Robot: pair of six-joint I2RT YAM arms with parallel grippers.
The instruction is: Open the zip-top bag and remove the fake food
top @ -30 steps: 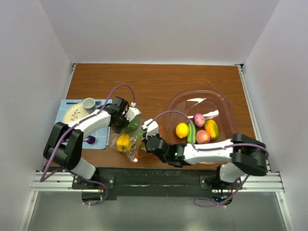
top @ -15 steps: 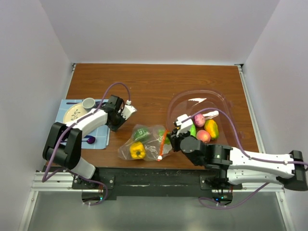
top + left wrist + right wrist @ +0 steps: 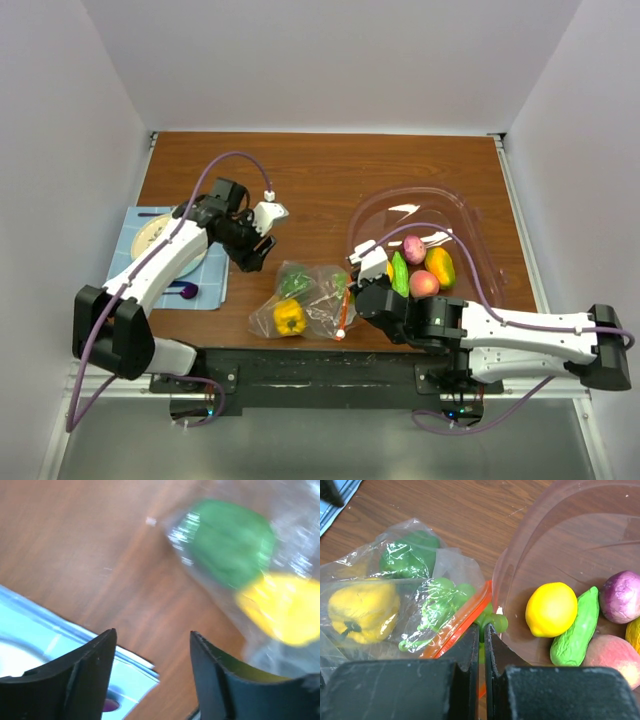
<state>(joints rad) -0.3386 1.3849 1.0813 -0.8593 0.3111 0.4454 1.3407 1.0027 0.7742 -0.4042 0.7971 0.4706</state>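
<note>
The bag (image 3: 305,300) lies flat on the table (image 3: 320,170) close to the near edge, about midway along it. Its orange zip strip (image 3: 462,622) forms the right end, just beside the tub (image 3: 460,215). Inside it show a yellow pepper (image 3: 290,318), a green pepper (image 3: 293,281) and a paler green piece (image 3: 437,610).

The right gripper (image 3: 352,300) is at that right end. In its wrist view the fingers (image 3: 465,650) are pressed together with only a slit between them. The strip passes left of the fingertips, which are pinched on the paler green piece. A small green knob (image 3: 495,622) sits right at the fingertips, against the tub's wall. In the tub lie a lemon (image 3: 551,609), a green pod (image 3: 575,630), a peach and a purple piece.

The left gripper (image 3: 258,250) hangs over bare wood beyond the bag's left end, not touching it. Its fingers (image 3: 95,655) stand apart with nothing between them. In its blurred wrist view the peppers lie ahead and to the right, and the blue mat (image 3: 45,625) is at the lower left.
</note>
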